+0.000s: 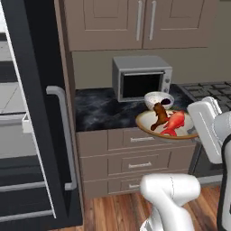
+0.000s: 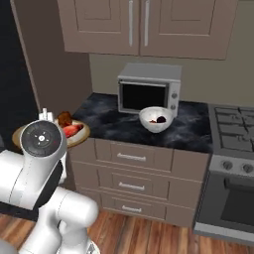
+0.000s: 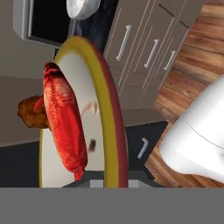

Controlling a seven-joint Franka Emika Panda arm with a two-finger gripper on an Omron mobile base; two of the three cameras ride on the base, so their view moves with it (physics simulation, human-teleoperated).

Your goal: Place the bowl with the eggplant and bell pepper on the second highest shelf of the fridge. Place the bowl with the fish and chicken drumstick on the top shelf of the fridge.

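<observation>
Nearby, microwave (image 1: 141, 82) and white bowl (image 1: 159, 100) sit behind the lifted fish bowl (image 1: 150, 124)

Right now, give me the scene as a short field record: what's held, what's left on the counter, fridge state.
held item: bowl with the fish and chicken drumstick, carried off the counter edge
contents: red fish, brown drumstick, both still in the bowl
end effector: closed on the bowl rim
on counter: white bowl with dark vegetables, in front of the microwave
fridge: door open, shelves visible at the left
task status: neither bowl in the fridge yet
</observation>
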